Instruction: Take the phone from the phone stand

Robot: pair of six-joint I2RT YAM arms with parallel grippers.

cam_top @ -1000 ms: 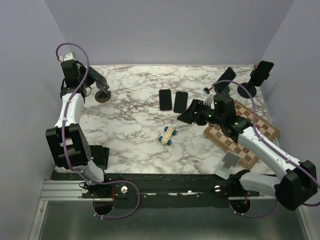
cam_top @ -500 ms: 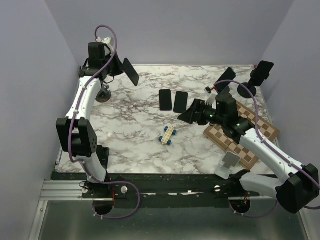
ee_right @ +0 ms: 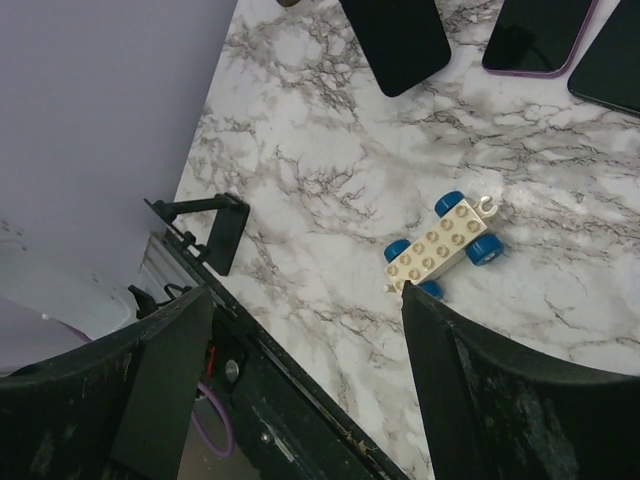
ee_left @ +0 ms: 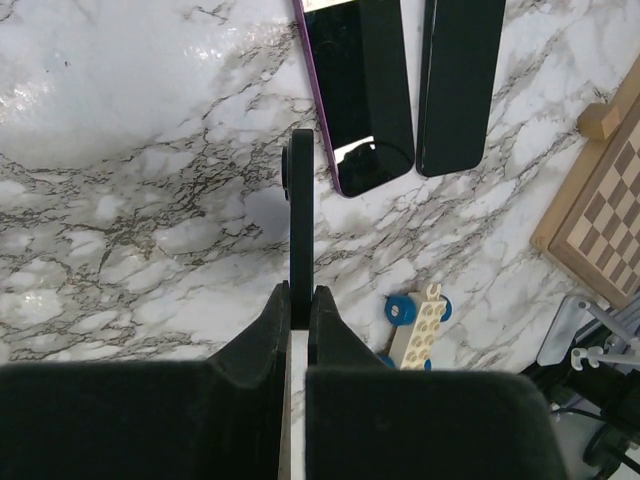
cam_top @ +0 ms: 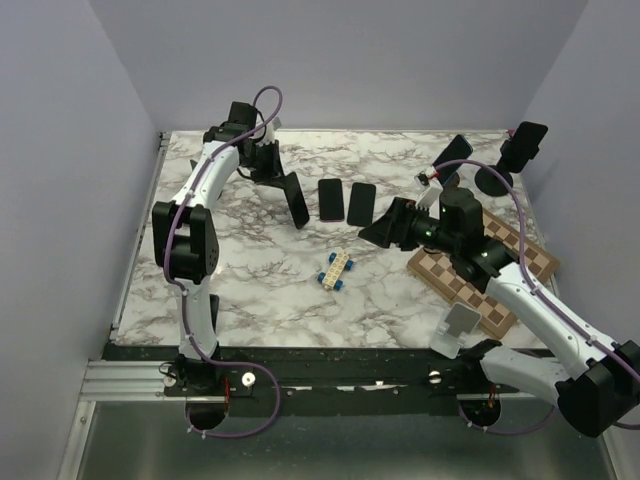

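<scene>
My left gripper (cam_top: 283, 183) is shut on a black phone (cam_top: 297, 203) and holds it low over the marble table, just left of two phones lying flat (cam_top: 331, 198) (cam_top: 361, 203). In the left wrist view the gripper (ee_left: 300, 296) clamps the held phone (ee_left: 300, 215) edge-on. The stand at the far left that held it is hidden behind my left arm. My right gripper (cam_top: 376, 232) is open and empty above the table's middle; its wrist view (ee_right: 305, 292) shows a toy car on the table beyond the jaws.
Two more phones sit on stands (cam_top: 455, 153) (cam_top: 522, 146) at the back right. A white and blue toy car (cam_top: 336, 270) lies mid-table. A chessboard (cam_top: 520, 262) lies at the right, a white stand (cam_top: 461, 327) near the front, and a small black stand (ee_right: 215, 228) at the front left.
My left arm has swung from the far-left stand to the table's middle, carrying the phone and bringing it down beside the two flat phones. The right arm has barely moved.
</scene>
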